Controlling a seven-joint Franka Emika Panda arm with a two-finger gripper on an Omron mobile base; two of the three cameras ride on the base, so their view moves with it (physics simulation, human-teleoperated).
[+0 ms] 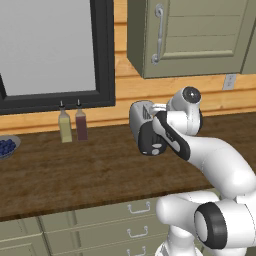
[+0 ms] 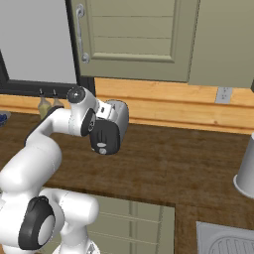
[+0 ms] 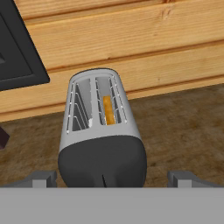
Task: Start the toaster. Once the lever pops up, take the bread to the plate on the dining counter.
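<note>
The silver-grey toaster (image 3: 99, 131) stands on the brown worktop (image 3: 183, 127) against the wood wall, with its black end face (image 3: 103, 164) turned toward me. The bread (image 3: 108, 110), a tan slice seen edge-on, sits down in the right-hand slot. The left slot holds nothing. The lever (image 1: 155, 146) shows as a small pale tab low on the black end face. My gripper (image 3: 113, 179) is open, hanging just in front of and above that end face, with a fingertip on either side and the toaster's end between them. The plate and the dining counter are out of view.
Two bottles (image 1: 65, 127) (image 1: 81, 125) stand under the dark-framed window (image 1: 50, 50), with a bowl of blueberries (image 1: 6, 146) at far left. Olive wall cabinets (image 1: 190, 35) hang above. A pale container (image 2: 245, 173) and a sink (image 2: 228, 243) lie to the right.
</note>
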